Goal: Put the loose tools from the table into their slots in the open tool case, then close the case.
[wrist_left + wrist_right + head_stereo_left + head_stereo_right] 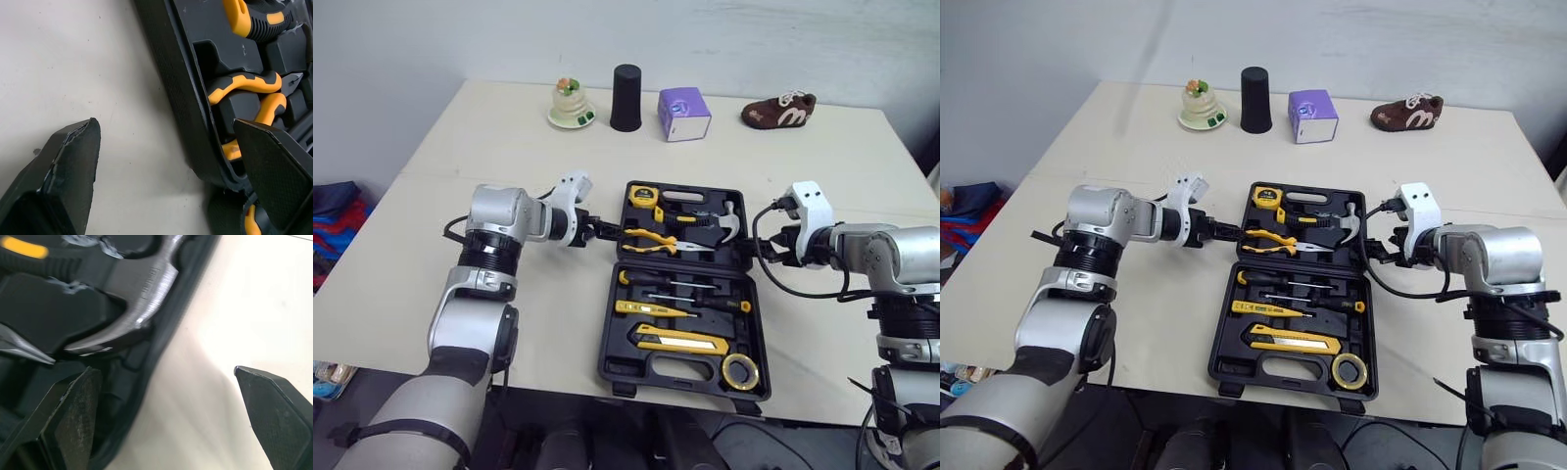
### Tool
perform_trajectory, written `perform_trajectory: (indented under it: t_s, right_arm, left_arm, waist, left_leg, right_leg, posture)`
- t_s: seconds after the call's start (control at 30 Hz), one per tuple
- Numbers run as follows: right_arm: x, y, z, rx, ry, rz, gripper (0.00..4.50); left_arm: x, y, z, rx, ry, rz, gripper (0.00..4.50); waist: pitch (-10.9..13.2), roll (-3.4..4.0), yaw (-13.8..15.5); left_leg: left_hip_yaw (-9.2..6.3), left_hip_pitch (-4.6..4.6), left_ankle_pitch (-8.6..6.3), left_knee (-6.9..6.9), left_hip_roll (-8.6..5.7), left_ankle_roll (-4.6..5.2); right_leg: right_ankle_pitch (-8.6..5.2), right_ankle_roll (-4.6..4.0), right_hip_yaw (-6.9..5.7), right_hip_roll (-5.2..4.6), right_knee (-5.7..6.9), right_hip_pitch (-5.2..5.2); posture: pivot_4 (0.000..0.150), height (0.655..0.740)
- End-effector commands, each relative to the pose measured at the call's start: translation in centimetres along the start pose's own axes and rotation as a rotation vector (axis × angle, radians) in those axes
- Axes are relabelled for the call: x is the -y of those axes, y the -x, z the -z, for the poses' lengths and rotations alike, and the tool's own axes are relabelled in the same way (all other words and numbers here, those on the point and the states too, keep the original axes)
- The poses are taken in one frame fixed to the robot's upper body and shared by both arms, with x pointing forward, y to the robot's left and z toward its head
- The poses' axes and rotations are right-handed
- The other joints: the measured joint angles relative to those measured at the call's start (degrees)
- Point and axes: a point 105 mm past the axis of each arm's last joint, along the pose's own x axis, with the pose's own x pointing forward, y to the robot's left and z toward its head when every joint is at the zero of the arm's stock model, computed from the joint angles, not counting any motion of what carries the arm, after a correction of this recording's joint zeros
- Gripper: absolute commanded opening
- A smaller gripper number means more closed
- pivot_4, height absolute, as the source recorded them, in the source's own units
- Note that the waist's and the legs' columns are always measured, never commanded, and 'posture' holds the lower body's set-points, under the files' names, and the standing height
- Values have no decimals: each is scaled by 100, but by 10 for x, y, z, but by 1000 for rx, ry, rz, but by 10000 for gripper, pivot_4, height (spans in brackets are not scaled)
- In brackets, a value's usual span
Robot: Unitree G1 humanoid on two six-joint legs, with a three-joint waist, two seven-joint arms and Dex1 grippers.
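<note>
Risk of a slipped lid and spilled tools

Slots in the case (677, 370) look filled and no loose tool lies on the surface (460, 147), so closing is probably next. The left gripper (600, 231) stands wide, one finger outside the far half's rim, the other inside by the pliers (651, 238). The right gripper (766, 245), also wide, straddles the opposite rim beside the hammer (729, 220). A shallow pinch or uneven lift could twist that half free and shake both tools loose.
</note>
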Motion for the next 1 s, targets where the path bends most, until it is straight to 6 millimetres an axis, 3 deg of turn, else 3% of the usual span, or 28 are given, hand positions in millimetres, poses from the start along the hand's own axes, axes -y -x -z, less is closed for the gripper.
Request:
perform_trajectory:
  t_s: [0.03, 0.47, 0.53, 0.63, 0.77, 0.83, 0.87, 1.0]
  right_arm:
    - [4, 3, -13, 40, 36, 30, 44778]
    - [11, -9, 0, -39, 15, 72, 44778]
    - [9, -10, 3, -46, 1, 58, 45000]
    - [6, -12, 6, -55, -2, 56, 32409]
    - [2, -15, 12, -82, -23, 44, 12006]
    - [2, -15, 12, -84, -41, 47, 2609]
    - [2, -14, 12, -84, -50, 49, 0]
    - [3, -13, 11, -73, -41, 60, 0]
  left_arm:
    - [-5, -10, 9, -52, -38, -65, 45000]
    - [-6, -29, 23, -144, -87, -155, 45000]
    - [-4, -33, 27, -158, -92, -152, 39659]
    - [-3, -37, 36, -194, -97, -147, 28369]
    - [2, -42, 45, -225, -84, -130, 9635]
    - [5, -44, 48, -230, -80, -119, 5547]
    - [6, -44, 48, -230, -80, -117, 5519]
    - [14, -48, 48, -214, -78, -89, 5432]
  waist:
    - [0, 1, -1]
    - [-4, 5, 0]
    - [-7, 10, 0]
    - [-11, 7, -12]
    - [-30, 13, -15]
    - [-61, 22, -16]
    - [-70, 26, -17]
    - [-86, 35, -6]
  left_leg:
    - [2, 4, 0, 0, -1, 0]
    - [13, 63, 1, -2, -5, -1]
    - [5, 72, 1, -2, -5, 0]
    - [-7, 74, 0, -5, -3, 0]
    - [-13, 73, -5, -10, -1, 2]
    - [-15, 76, -6, -11, 0, 2]
    - [-16, 77, -6, -11, 0, 2]
    - [-23, 76, -7, -15, 0, 2]
  right_leg:
    - [0, 0, 2, 0, 2, 2]
    - [3, 3, 20, 0, 13, 48]
    - [4, 4, 15, -1, 5, 63]
    - [8, 6, 2, 0, -17, 80]
    - [11, 8, -6, 0, -41, 89]
    - [11, 8, -7, 0, -44, 93]
    - [11, 8, -7, 0, -45, 94]
    - [11, 8, -11, 0, -51, 97]
  posture:
    - [1500, 7383]
    - [1500, 7383]
    - [1500, 7383]
    - [1500, 7383]
    - [1500, 7383]
    - [1500, 7383]
    - [1500, 7383]
    - [1500, 7383]
